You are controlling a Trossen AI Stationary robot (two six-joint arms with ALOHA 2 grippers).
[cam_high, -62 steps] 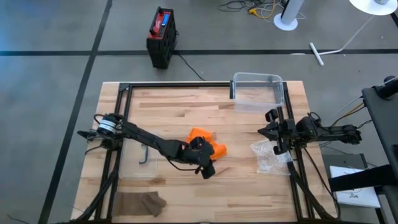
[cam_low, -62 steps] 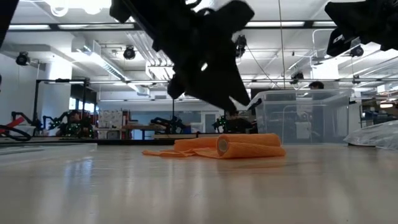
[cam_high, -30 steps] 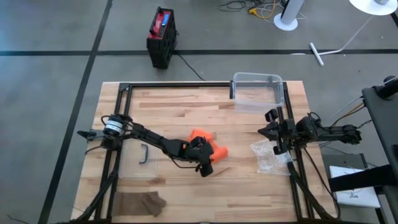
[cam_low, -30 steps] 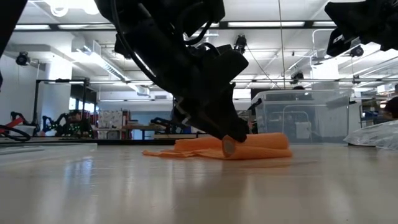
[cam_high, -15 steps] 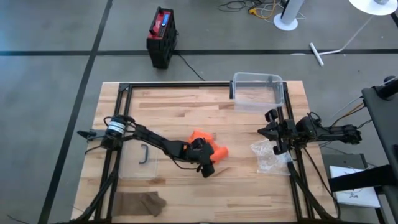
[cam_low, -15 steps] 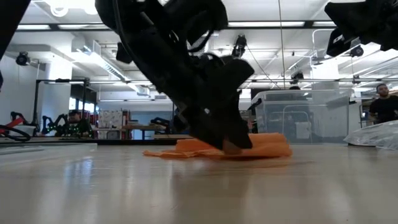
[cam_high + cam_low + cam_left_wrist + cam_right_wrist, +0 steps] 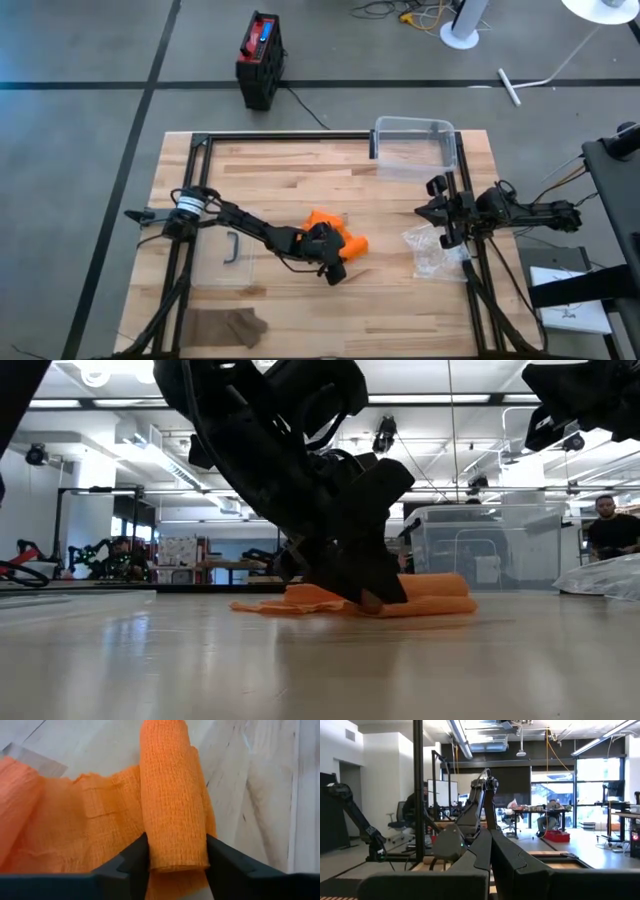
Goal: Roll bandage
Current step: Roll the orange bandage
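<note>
— Orange mesh bandage [image 7: 335,236], part rolled into a cylinder: where is it?
— Near the middle of the pale wooden table [image 7: 300,170], its loose tail trailing toward nine o'clock.
— And the left gripper [image 7: 175,862]?
— At the roll's six o'clock end, dark fingers [image 7: 137,857] clamped on either side of it.
— The right gripper [image 7: 440,212]?
— Waiting at three o'clock, fingers pressed together, beside a crumpled clear plastic bag [image 7: 430,250].

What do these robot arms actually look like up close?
Both are slim, dark, jointed arms with thin black cables running alongside. The left arm has a silvery ring at its base joint, and its left pincer ends in two flat, matte black, wedge-shaped fingers. The right arm looks the same, and its right pincer has two tapering dark fingers.
</note>
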